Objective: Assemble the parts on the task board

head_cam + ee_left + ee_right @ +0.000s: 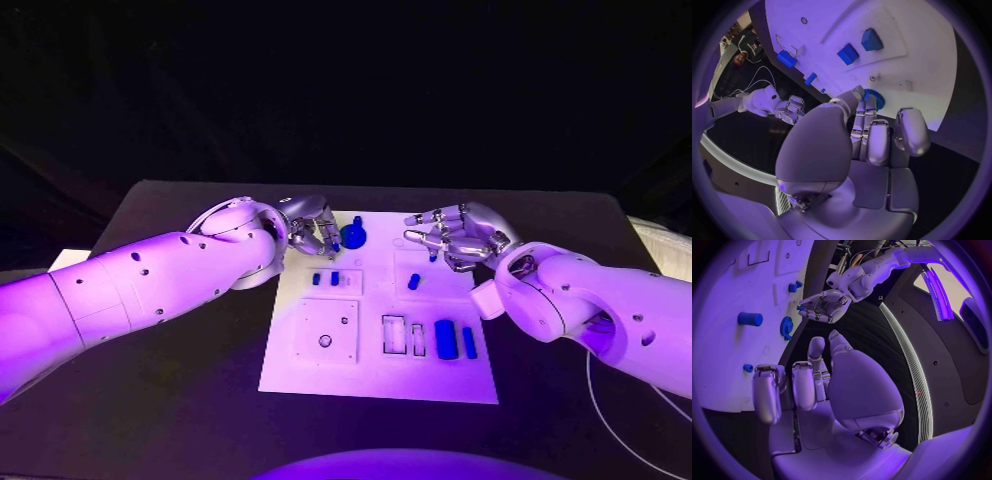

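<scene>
At the far edge of the white rectangular task board [378,375] stands a blue toothed plastic gear [355,238]. Left hand [307,232], fingers nearly closed, touches it; a clumsy nudge might topple it. Right hand [454,235] hovers released nearby.

Left hand [864,135] by the blue gear [874,97]
Its fingers reach the gear on the white board [898,30]; blue parts [848,53] lie beyond.

one white flat task board [378,372]. two silver many-fingered hands, left [309,228] and right [456,235]. small blue parts, at least eight i can count, among them: gear-shaped piece [353,238], two little blocks [326,279], short peg [414,282], two upright cylinders [456,341].
</scene>
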